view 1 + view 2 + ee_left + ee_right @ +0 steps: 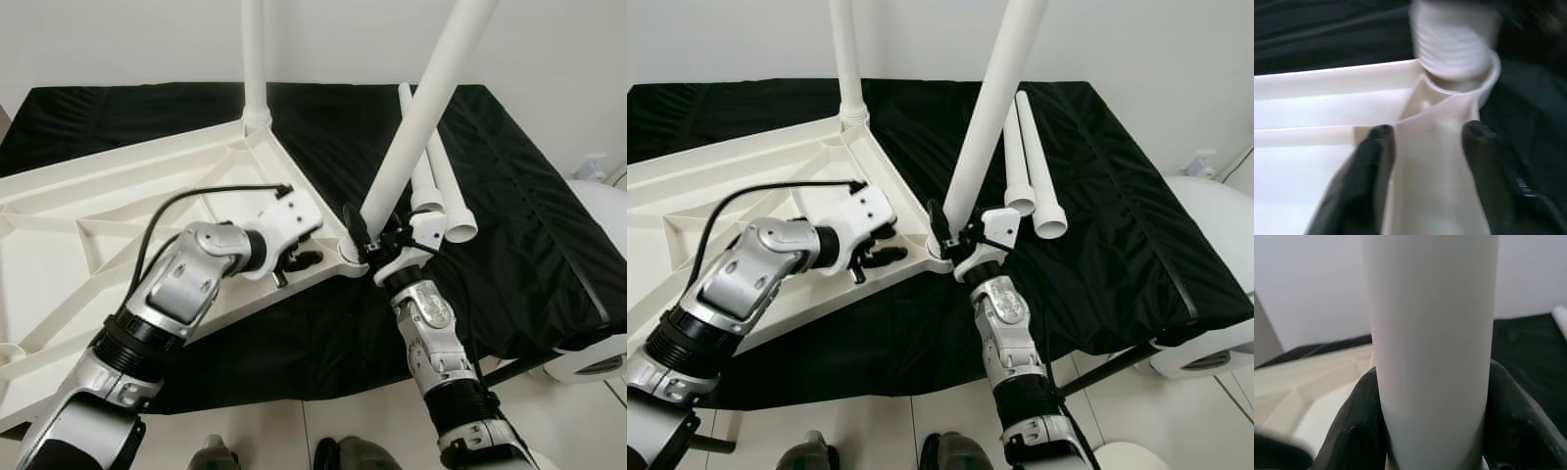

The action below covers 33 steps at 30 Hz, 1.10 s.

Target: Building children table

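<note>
Clamping tight on the slanted leg (421, 108) low down with the right gripper (372, 235), both black fingers pressing the white tube from opposite sides. Holding the left gripper open and empty over the upturned tabletop (118, 186), close to the near corner, at about 9 o'clock from the right gripper.

Meeting the corner socket (351, 257) with the leg's threaded end (1454, 54), yet leaning toward 1 o'clock rather than standing straight like the fitted leg (254, 59) at the far corner, toward 12 o'clock.

Risking, most of all, cross-threading: turning or pushing while tilting this much is likely jamming the ribs of the thread askew in the socket. Also risking the foot of the leg skidding out over the rim toward 5 o'clock and dropping onto the black cloth (529, 215), since the hold is sitting so low and the long upper part is acting as a lever.

Possibly dragging or lifting the light tabletop, should the left hold slip off the smooth rib. Possibly swinging the top of the leg down toward the two spare legs (436, 176) lying at 1 o'clock and rolling them off the cloth.
</note>
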Tool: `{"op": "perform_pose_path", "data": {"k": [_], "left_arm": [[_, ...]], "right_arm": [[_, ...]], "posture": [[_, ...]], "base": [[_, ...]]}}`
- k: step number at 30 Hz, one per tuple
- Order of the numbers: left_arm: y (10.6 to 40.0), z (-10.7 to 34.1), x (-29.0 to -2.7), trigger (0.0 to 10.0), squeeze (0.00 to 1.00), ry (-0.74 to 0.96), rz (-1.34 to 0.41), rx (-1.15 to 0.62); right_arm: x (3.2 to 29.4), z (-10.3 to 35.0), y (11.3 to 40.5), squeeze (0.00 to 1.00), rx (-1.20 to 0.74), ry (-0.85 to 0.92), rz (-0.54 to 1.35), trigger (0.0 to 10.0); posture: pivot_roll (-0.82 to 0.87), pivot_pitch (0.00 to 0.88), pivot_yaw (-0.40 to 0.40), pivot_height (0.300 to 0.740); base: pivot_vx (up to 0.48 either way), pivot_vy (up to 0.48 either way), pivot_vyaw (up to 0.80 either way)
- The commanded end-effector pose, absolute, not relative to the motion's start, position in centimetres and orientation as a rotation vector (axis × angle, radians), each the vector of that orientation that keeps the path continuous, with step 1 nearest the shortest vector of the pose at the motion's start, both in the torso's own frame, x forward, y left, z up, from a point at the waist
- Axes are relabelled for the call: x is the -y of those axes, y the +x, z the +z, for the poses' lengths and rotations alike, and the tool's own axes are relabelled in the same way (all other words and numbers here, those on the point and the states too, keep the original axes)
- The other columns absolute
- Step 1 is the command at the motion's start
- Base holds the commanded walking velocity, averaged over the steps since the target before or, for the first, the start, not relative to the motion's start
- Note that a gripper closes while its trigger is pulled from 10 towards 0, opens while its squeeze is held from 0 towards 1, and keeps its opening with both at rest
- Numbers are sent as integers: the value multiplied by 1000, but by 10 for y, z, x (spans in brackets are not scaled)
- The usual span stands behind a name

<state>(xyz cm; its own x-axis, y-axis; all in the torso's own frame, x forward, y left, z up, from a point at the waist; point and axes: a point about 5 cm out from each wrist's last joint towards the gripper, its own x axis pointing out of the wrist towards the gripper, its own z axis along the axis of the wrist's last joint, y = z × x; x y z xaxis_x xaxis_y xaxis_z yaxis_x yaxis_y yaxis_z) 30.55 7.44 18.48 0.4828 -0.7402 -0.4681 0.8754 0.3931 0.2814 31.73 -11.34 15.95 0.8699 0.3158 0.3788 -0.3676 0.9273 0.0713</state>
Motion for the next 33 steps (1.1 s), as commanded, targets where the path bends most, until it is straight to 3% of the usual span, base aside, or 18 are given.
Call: {"op": "perform_pose_path", "data": {"k": [1, 11, 12, 18, 19, 21, 24, 25, 26, 27, 33], "left_arm": [[304, 187, -73, 10000, 1000, 541, -1027, -258], [311, 192, -74, 10000, 1000, 522, -990, -233], [314, 194, -74, 10000, 0, 507, -977, -223], [330, 211, -78, 10000, 0, 373, -909, -158], [334, 218, -81, 10000, 1000, 320, -886, -136], [338, 232, -86, 10000, 1000, 210, -842, -82], [340, 236, -90, 10000, 1000, 176, -815, -64], [340, 237, -93, 10000, 471, 163, -797, -57], [340, 237, -93, 10000, 471, 163, -797, -57], [339, 239, -94, 10000, 0, 132, -796, -45], [330, 251, -89, 10000, 0, 4, -863, 15]], "right_arm": [[115, 177, 320, 0, 430, 151, 356, 10000], [115, 198, 323, 0, 471, 148, 382, 10000], [115, 200, 324, 0, 473, 133, 390, 10000], [123, 188, 332, 0, 410, 58, 397, 10000], [125, 186, 334, 0, 394, 42, 406, 10000], [128, 183, 336, 0, 365, 29, 434, 10000], [130, 182, 336, 0, 352, 28, 449, 10000], [131, 182, 336, 0, 349, 20, 453, 10000], [131, 182, 336, 0, 349, 20, 453, 10000], [132, 181, 335, 0, 337, 14, 473, 10000], [132, 175, 332, 0, 308, -16, 538, 10000]], "posture": [[35, 43, -44, 740], [34, 36, -60, 740], [32, 34, -66, 740], [39, 26, -82, 740], [42, 24, -83, 740], [47, 15, -80, 740], [47, 15, -80, 740], [51, 5, -77, 740], [51, 5, -77, 740], [51, 5, -77, 740], [54, 0, -66, 740]], "base": [[0, 0, 0], [0, 0, 0], [0, 0, 0], [0, 0, 0], [0, 0, 0], [0, 0, 0], [0, 0, 0], [0, 0, 0], [0, 0, 0], [0, 0, 0], [0, 0, 0]]}}
